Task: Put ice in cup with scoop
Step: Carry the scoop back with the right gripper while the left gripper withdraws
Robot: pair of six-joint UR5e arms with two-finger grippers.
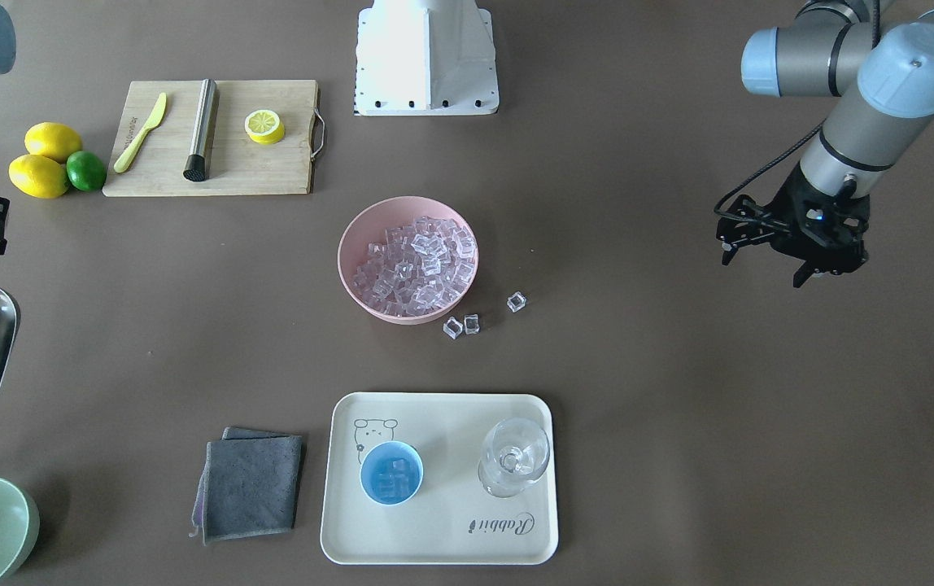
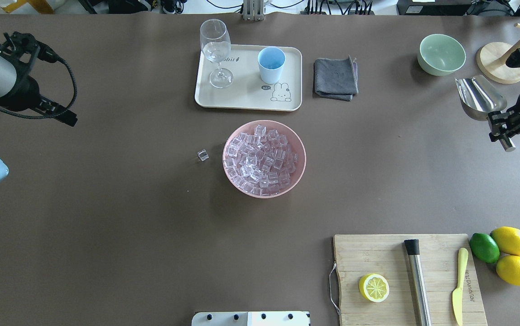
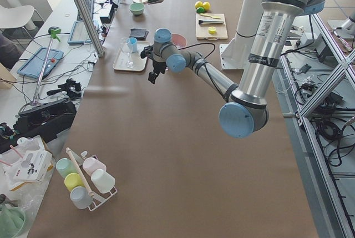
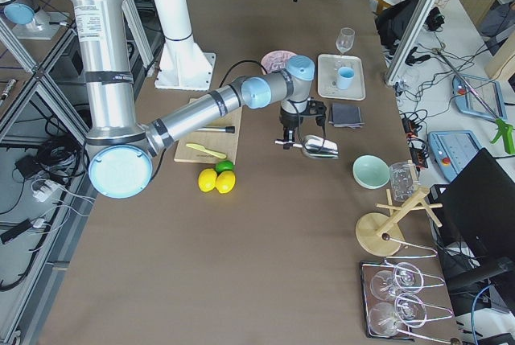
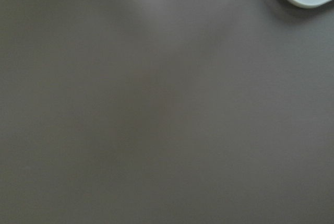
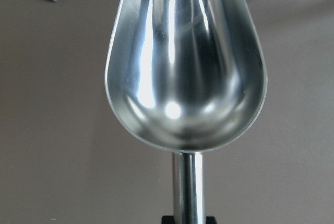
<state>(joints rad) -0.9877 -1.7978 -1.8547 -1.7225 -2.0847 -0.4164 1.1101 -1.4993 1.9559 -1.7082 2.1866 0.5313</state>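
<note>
The ice fills a pink bowl at the table's middle, and three loose cubes lie beside it. The light-blue cup stands on a cream tray and holds a few cubes. My right gripper is shut on the handle of the steel scoop, held above the table near the pale green bowl. The scoop's trough is empty. My left gripper hangs over bare table far from the bowl, seems open and holds nothing.
A stemmed glass stands on the tray next to the cup. A grey cloth lies beside the tray. A pale green bowl and a wooden stand are near the scoop. A cutting board holds a lemon half, knife and steel cylinder.
</note>
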